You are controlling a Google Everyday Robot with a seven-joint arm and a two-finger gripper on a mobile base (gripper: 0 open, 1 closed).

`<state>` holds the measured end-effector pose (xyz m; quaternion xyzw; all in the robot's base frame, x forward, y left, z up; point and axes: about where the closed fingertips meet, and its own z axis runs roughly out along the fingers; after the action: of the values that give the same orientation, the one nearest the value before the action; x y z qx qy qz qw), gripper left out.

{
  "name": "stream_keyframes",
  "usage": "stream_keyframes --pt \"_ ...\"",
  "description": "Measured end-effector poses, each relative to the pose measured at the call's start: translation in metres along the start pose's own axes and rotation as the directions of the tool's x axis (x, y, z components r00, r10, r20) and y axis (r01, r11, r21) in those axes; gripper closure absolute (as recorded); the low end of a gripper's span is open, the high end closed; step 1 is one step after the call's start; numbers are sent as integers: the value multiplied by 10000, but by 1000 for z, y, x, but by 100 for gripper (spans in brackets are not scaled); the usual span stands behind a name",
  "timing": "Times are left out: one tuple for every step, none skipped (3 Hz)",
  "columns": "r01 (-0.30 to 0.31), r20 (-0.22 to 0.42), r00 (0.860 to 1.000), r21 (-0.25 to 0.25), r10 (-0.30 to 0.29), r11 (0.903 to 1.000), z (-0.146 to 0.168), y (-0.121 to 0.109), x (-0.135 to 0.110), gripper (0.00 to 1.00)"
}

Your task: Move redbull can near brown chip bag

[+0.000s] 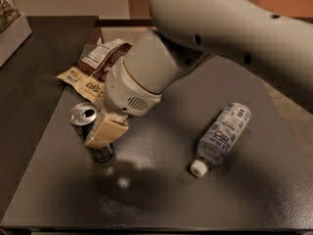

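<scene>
Camera view: the slim blue-and-silver redbull can with the shiny pull-tab top [84,116] is located on the left half of the dark grey speckled tabletop [161,199], leaning slightly, with its top toward the left. The pincer [100,136] is positioned at the can, its cream-coloured pad laid across the can's body. Whether the pincer is clamped on the can or merely set against it cannot be told, as the far side is hidden. The crinkled dark brown chip bag with cream-yellow edges and a white label [100,62] is lying flat just behind, near the can but apart from it. It is partly covered by the large pale grey arm housing [146,77].

The following faults are to be anticipated:

1. Slippage. The can wall is smooth and rounded. If contact is made off-centre, the can is likely to rotate or slide out during transfer.
2. Toppling. The can is tall and narrow. If it is released while leaning, it is likely to fall and roll.
3. Bag displacement. The bag is light. If the can or the housing is carried too far back, the bag may be pushed or crushed.

The clear plastic bottle with the white cap [222,133] is lying well apart on the right, and no interference from it is expected.
</scene>
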<state>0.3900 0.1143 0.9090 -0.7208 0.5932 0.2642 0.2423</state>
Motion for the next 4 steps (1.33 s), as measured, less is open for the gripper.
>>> stream_keyframes --pt "-507 -128 9986 748 517 9959 -25 -33 9 100" --pt "-1403 -269 9889 1540 1461 9781 -46 -76 28 100" --pt "-2499 -316 9641 2256 2635 9416 -61 -119 51 100" --pt "-3490 -78 9308 2787 3655 8947 -74 -160 70 100"
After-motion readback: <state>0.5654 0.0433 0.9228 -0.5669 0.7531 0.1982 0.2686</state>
